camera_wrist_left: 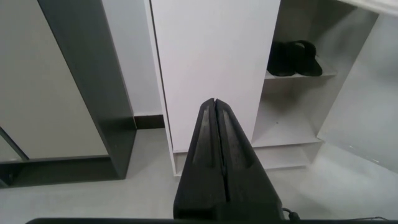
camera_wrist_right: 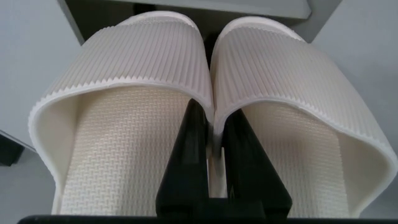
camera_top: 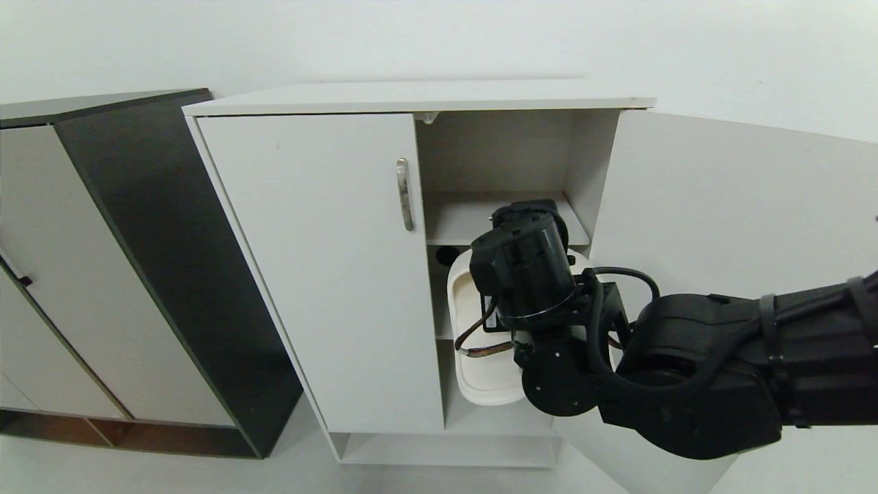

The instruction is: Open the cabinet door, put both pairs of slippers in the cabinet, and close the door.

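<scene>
Foam-looking cream slippers seem light and bendy, so the right gripper pinching their inner edges together works; left gripper is closed, empty.

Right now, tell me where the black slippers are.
In the left wrist view the black slippers lie together on a shelf in the open right compartment of the white cabinet.

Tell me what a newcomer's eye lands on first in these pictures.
The right gripper pinches a pair of cream slippers together by their inner edges, at the open right half of the white cabinet. Black slippers already sit on a shelf inside.
</scene>
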Robot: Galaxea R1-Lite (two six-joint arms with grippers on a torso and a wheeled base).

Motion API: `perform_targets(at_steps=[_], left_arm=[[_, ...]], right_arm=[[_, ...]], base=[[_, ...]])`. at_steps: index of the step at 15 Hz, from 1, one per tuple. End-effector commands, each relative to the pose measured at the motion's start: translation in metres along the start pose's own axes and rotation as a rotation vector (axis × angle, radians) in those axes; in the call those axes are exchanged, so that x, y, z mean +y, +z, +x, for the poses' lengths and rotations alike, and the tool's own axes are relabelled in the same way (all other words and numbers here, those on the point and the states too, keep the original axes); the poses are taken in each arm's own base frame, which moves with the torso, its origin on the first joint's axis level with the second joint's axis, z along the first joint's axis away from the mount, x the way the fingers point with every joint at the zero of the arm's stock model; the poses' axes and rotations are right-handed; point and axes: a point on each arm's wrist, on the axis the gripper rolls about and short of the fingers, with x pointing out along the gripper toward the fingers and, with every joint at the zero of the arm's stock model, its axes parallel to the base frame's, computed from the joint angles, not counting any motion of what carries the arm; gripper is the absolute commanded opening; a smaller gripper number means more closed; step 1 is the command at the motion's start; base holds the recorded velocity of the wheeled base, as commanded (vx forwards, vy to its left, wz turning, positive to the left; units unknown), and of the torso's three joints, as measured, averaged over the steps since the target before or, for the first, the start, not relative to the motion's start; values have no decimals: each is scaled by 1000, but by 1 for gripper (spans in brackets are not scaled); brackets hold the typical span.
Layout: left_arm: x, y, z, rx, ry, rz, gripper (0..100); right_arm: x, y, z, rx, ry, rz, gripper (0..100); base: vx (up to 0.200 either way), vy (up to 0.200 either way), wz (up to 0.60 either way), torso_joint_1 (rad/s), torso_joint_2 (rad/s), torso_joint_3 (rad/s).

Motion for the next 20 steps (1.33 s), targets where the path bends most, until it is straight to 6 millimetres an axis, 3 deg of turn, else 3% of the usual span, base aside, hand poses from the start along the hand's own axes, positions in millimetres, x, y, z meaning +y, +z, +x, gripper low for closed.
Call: perform_targets(at_steps=[1,7,17,20], left_arm=[[0,0,0,0,0,1,0],[0,0,0,0,0,3,0],[0,0,0,0,0,3,0],[0,0,0,0,0,3,0]], right_arm=[[0,3,0,-7,0,10,0],[-9,19,11,-19,10,40,0],[-2,19,21,-23,4,39,0],[-2,18,34,-21,-14,43,0]], base=[[0,0,0,0,0,0],[0,0,0,0,0,0],[200,0,0,2,2,3],[0,0,0,0,0,0]])
